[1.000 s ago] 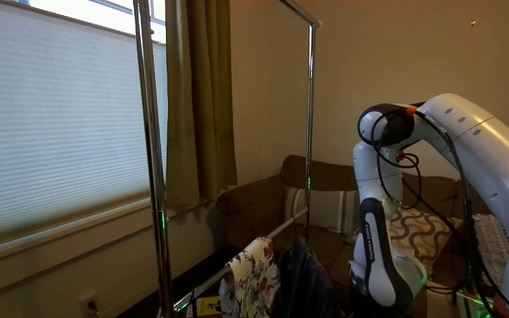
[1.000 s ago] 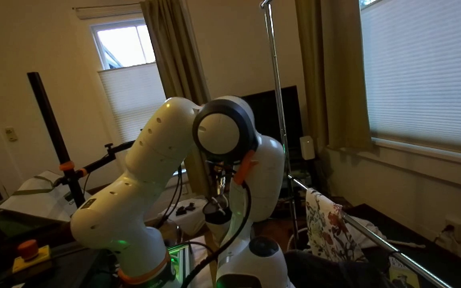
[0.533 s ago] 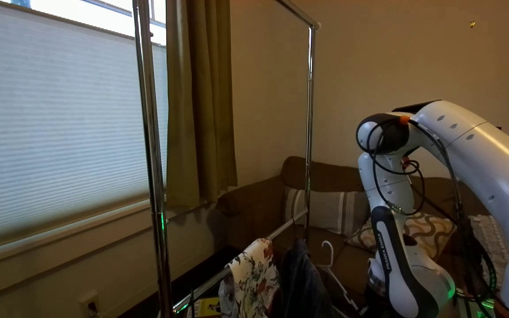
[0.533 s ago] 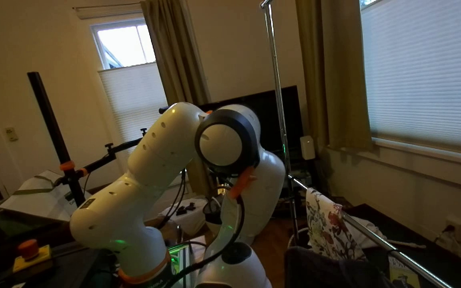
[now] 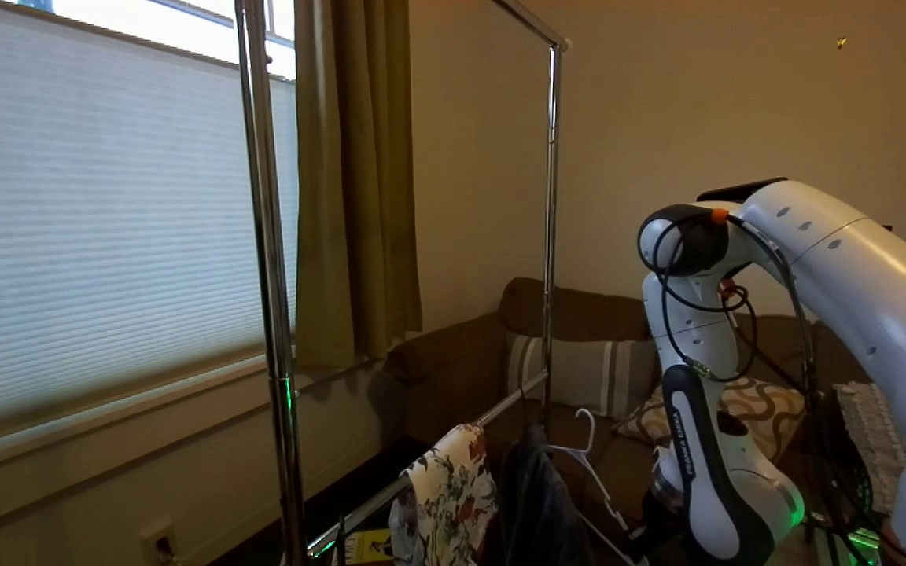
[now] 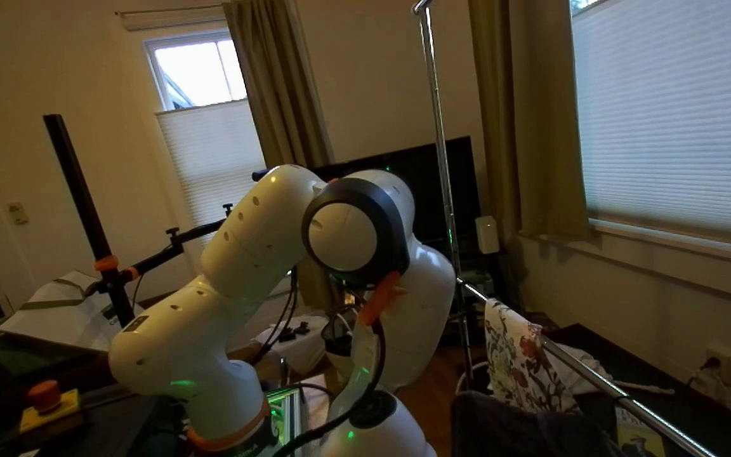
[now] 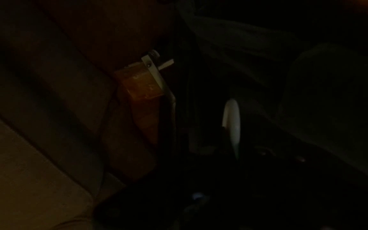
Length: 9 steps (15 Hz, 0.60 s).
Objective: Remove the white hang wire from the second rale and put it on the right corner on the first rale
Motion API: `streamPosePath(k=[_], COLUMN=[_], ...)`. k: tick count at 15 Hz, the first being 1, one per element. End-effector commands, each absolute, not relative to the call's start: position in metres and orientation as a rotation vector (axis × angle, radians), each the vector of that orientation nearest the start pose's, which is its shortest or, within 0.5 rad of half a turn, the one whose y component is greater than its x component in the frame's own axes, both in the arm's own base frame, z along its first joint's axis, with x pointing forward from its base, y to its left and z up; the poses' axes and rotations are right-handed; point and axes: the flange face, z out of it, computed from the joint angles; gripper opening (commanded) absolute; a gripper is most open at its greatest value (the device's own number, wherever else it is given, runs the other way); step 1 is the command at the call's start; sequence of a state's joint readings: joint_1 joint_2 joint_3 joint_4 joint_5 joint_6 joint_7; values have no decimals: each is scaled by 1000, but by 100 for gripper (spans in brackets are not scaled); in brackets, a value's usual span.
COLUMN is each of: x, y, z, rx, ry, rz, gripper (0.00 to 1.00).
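Observation:
The white hang wire is in the air beside the dark garment, tilted, its hook upward and apart from any bar. My gripper is shut on its lower corner at the right; the fingers are mostly lost in shadow. The very dark wrist view shows pale pieces of the hang wire running into the black gripper. The second rale is the low crossbar in both exterior views. The first rale shows only its end at a top corner, well above the gripper. An exterior view has the hang wire hidden behind the arm.
A floral garment and a dark garment hang at the lower crossbar, between the near upright and the far upright. Behind stands a brown sofa with pillows. A black post rises beside the arm base.
The gripper has risen a little, moved sideways and turned. The hang wire, concealed behind the arm a second ago, has come into sight and its hook has risen slightly.

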<state>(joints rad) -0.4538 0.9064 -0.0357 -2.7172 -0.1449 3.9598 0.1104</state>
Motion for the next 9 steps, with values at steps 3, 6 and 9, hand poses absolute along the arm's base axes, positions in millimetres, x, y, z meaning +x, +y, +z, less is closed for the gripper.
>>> streamPosePath(k=[3, 6, 9], x=[361, 366, 376], y=[-56, -54, -39], z=[-12, -3, -10], rx=[-2872, -2877, -2838], ry=[696, 698, 673], rz=[-660, -659, -688], gripper=[2, 8, 2])
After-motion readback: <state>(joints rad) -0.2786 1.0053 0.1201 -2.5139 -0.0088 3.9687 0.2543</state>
